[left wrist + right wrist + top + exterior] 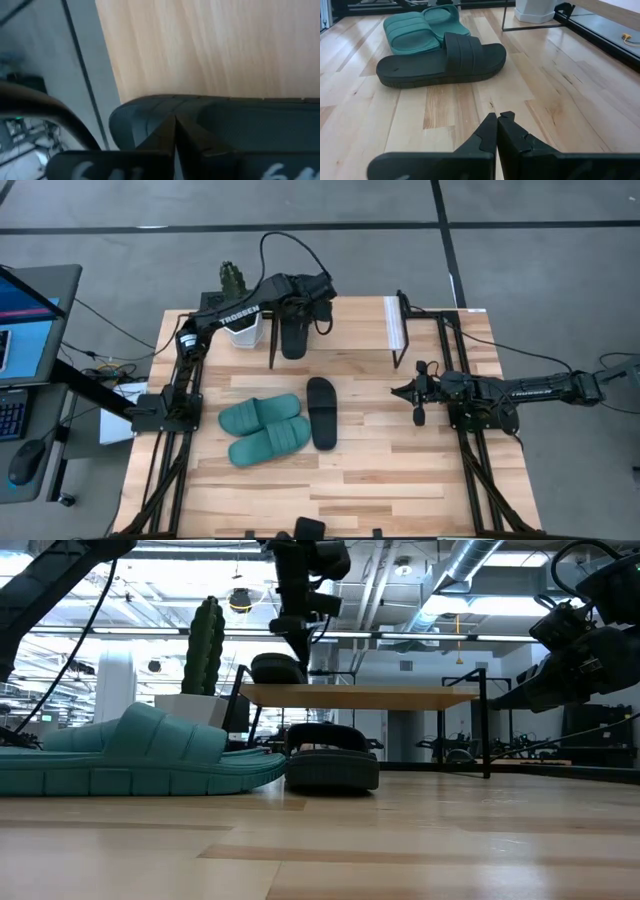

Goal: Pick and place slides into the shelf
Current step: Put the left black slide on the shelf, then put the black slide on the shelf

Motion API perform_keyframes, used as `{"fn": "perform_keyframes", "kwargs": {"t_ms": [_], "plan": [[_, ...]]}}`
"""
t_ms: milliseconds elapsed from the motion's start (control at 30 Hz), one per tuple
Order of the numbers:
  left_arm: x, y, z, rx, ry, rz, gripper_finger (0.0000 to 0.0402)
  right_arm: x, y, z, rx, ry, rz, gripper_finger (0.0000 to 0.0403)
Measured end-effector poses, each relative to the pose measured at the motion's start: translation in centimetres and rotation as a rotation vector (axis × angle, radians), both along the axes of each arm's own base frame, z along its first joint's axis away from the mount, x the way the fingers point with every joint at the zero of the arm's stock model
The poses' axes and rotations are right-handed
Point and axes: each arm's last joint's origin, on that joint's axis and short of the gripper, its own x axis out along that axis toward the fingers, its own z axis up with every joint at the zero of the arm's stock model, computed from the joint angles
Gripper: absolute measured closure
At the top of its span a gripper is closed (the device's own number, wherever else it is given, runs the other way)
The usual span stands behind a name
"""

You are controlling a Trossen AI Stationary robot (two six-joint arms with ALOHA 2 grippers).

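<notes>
high view: the left gripper [292, 315] is hanging over the shelf [340, 330] at about eleven o'clock on the worktop [400, 450], its fingers closed above a black slide [292, 338] lying on the shelf's wood panel near its left end. the second black slide [321, 412] is lying on the worktop at centre, just beside the teal pair [265, 428] at its three o'clock. the right gripper [412, 392] is waiting at three o'clock, fingers shut on nothing.

low view: the released slide [277, 668] is sitting on the panel [360, 696] under the left gripper [296, 640]. the release looks done, so the sole should be resting flat as the gripper leaves.

left wrist view: the left gripper's fingers [165, 137] are pressing together on nothing, above the slide's dark edge [150, 112], with the pale wood panel [200, 45] beyond. to do it well, the lift should be gentle and straight up, so the slide is not dragging toward the panel edge.

right wrist view: the right gripper [497, 125] is pointing across bare worktop, fingers together, toward the loose black slide [440, 64] and the teal pair [422, 27] behind it, a fair candidate for the next pick.
</notes>
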Motion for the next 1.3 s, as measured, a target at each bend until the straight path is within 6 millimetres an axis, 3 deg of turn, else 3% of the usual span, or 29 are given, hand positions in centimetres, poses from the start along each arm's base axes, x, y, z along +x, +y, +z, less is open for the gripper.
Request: {"fn": "perform_keyframes", "kwargs": {"t_ms": [233, 733, 900, 1100, 1300], "plan": [[-1.2, -0.2, 0.3, 0.046, 0.121, 0.081, 0.0401, 0.0, 0.0, 0.0, 0.0, 0.0, -0.001, 0.0403], [-0.4, -2.4, 3.0, 0.11, 0.021, 0.072, 0.0401, 0.0, 0.0, 0.0, 0.0, 0.0, -0.001, 0.0403], [-0.1, -4.9, 4.0, 0.05, -0.042, 0.1, 0.0401, 0.0, 0.0, 0.0, 0.0, 0.0, 0.0, 0.0403], [0.0, -9.2, 3.8, -0.227, -0.035, -0.004, 0.0401, 0.0, 0.0, 0.0, 0.0, 0.0, -0.001, 0.0403], [-0.2, -12.5, 5.8, -0.174, -0.161, 0.016, 0.0401, 0.0, 0.0, 0.0, 0.0, 0.0, -0.001, 0.0403]]}}
